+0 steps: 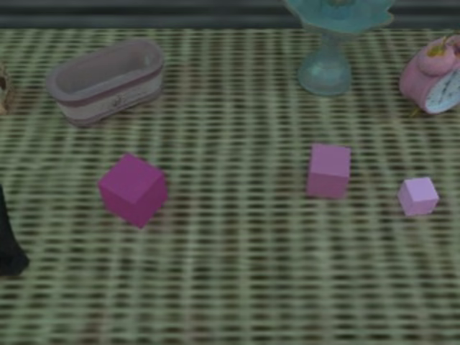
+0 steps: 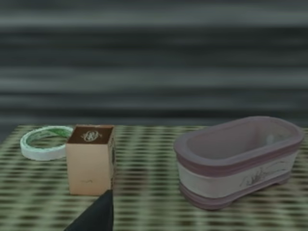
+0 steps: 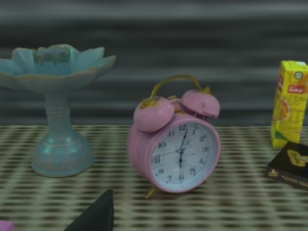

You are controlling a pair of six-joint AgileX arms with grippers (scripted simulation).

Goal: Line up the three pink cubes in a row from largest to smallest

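I see the large magenta cube [image 1: 134, 189] standing turned on a corner toward the desk's left edge. The medium pink cube [image 1: 328, 170] sits right of centre, and the small lilac cube [image 1: 418, 195] lies near the right edge, slightly nearer the front. They already run largest to smallest, but the gaps are uneven and the row is crooked, so I judge straightening remains. Behind them, along the far edge, stand an oval tub [image 1: 108, 79], a blue pedestal dish [image 1: 327, 54] and a pink alarm clock [image 1: 434, 77]. My left hand [image 1: 8, 248] waits at the left edge; I cannot tell its grip. My right hand is out of the top view.
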